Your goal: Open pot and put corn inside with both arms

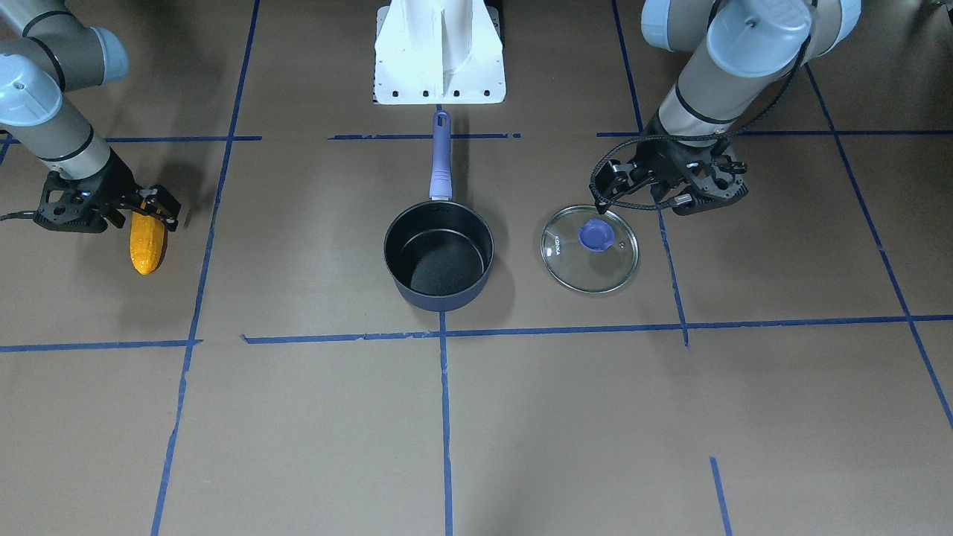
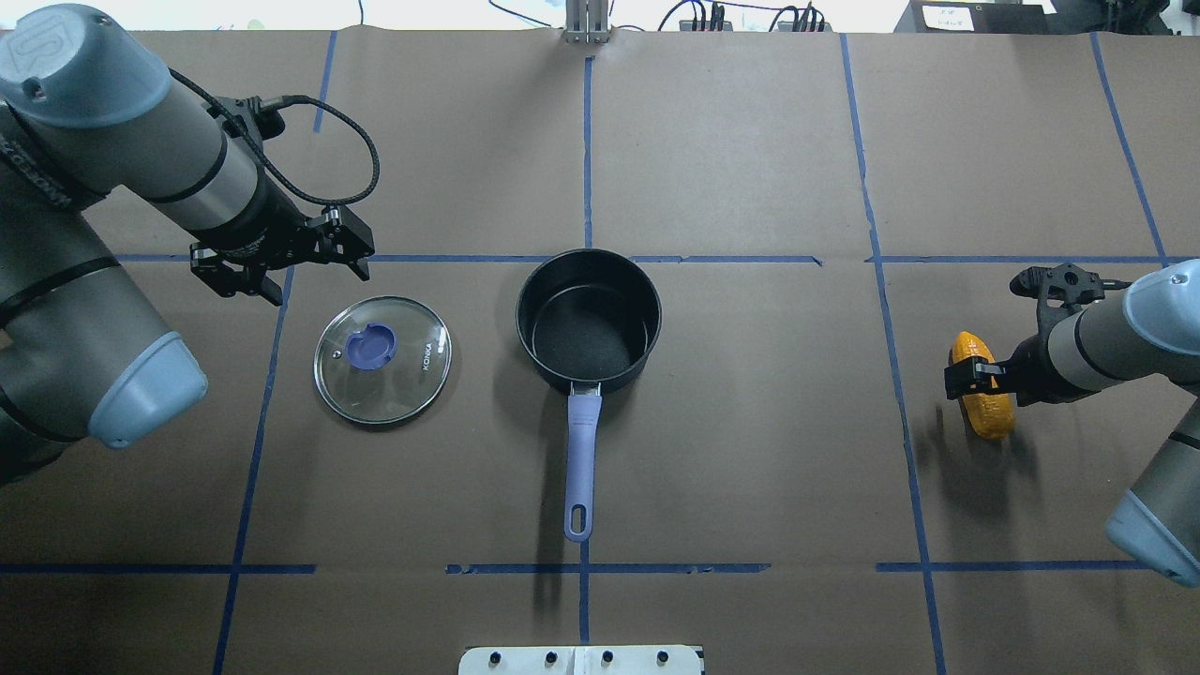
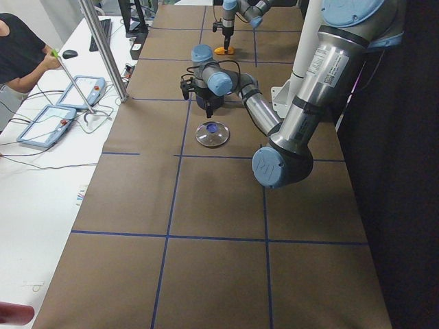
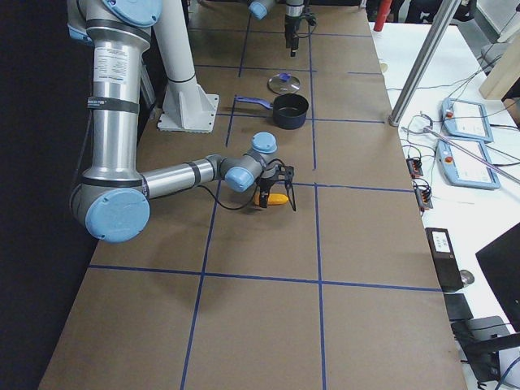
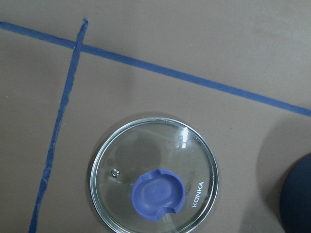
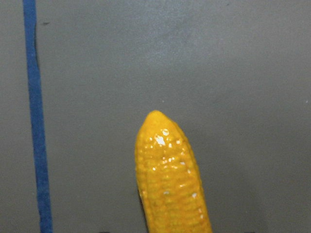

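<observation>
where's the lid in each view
front-facing: lid right of centre, right of the pot
overhead: lid left of centre, left of the pot
exterior left: lid upper middle; pot partly hidden behind the left gripper
exterior right: lid top centre, beyond the pot
left wrist: lid bottom centre, pot at right edge
right wrist: not in it
shared landmark: the pot beside it

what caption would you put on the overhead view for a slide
Lid off beside the empty pot, left gripper open near it; right gripper closing on the corn off to the side
</observation>
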Tool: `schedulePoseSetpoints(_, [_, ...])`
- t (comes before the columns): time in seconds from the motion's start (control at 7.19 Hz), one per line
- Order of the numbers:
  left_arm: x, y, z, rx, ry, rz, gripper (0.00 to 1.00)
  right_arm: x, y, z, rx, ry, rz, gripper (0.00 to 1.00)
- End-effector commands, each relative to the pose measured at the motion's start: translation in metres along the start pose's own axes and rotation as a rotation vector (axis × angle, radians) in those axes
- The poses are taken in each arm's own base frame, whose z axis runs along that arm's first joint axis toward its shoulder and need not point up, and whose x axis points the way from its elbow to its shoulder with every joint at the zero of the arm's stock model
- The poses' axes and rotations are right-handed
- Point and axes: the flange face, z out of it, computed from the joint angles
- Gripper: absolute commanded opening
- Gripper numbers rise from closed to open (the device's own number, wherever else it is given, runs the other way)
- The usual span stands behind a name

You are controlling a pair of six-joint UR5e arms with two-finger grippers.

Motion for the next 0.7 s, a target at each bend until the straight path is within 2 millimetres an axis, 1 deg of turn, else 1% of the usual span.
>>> schedulePoseSetpoints(0.0, [-0.015, -0.011, -0.015, 0.018, 0.008, -0.004, 1.00, 0.000, 0.001, -0.001, -0.002, 0.000, -0.001, 0.09])
schedulePoseSetpoints(0.14, [-0.048, -0.009, -0.016, 0.019, -0.015, 0.079, 1.00, -0.002, 0.000, -0.003, 0.001, -0.005, -0.002, 0.02])
schedulePoseSetpoints(0.28, [-0.084, -0.025, -0.029, 0.044, -0.032, 0.110, 1.00, -0.013, 0.001, -0.016, 0.009, -0.029, -0.013, 0.00])
schedulePoseSetpoints(0.42, [-0.115, -0.038, -0.036, 0.020, -0.032, 0.146, 1.00, -0.023, -0.003, -0.035, 0.024, -0.040, -0.007, 0.00])
schedulePoseSetpoints(0.56, [-0.149, -0.059, -0.056, 0.032, -0.031, 0.166, 1.00, -0.055, -0.002, -0.064, 0.011, -0.030, -0.001, 0.00])
